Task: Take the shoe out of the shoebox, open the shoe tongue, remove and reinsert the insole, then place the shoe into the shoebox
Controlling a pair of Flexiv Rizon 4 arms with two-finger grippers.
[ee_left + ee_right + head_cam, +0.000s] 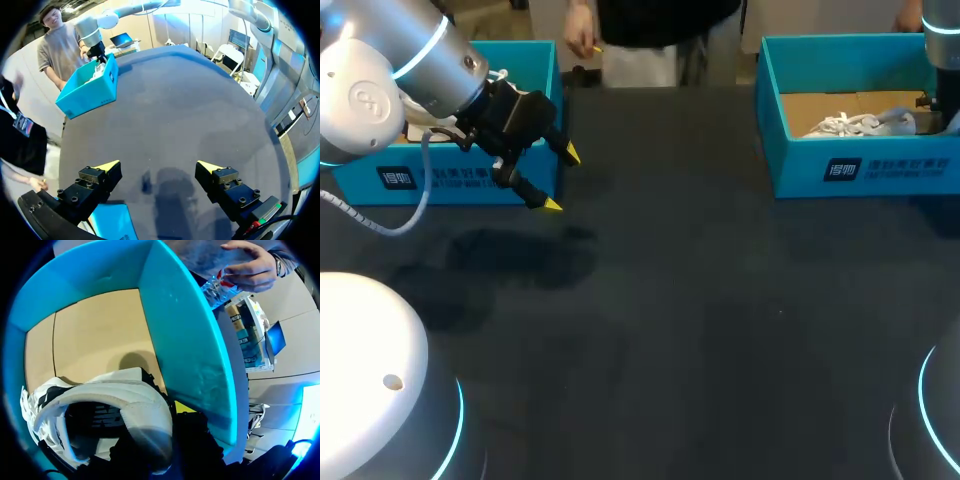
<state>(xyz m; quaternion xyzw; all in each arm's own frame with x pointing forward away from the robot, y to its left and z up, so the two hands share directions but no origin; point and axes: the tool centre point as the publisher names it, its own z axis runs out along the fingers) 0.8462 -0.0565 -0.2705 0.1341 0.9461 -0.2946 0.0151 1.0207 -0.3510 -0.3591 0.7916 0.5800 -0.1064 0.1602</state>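
A white shoe (860, 124) with loose laces lies inside the blue shoebox (860, 170) at the far right of the table. My right gripper (940, 112) is down in that box, at the shoe's heel end. In the right wrist view it (167, 427) is shut on the heel collar of the shoe (115, 395), one yellow tip showing outside against the box wall (185, 340). My left gripper (561, 179) hangs open above the table at the left, holding nothing. Its own view shows its fingers wide apart (159, 167) and the shoebox (87, 92) far across the table.
A second blue box (450, 180) stands at the far left, just behind my left gripper. Dark tabletop (700, 300) spreads between the two boxes and toward the front.
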